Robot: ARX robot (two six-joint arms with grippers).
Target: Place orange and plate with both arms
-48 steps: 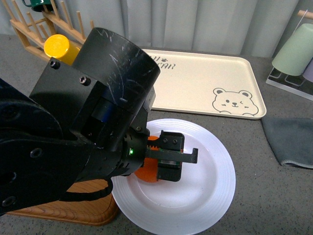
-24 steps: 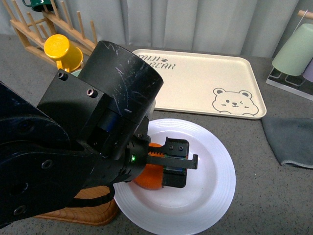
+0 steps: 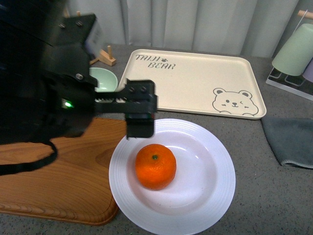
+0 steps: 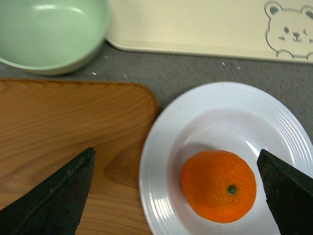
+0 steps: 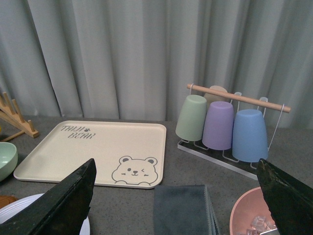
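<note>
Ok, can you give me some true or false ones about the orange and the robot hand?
1. The orange sits on the white plate. True.
2. The left gripper is squeezing the orange. False: it is open wide and not touching the orange.
3. The green bowl stands on the bear tray. False: it stands beside the tray, on the grey table.
4. The bear tray lies behind the plate. True.
</note>
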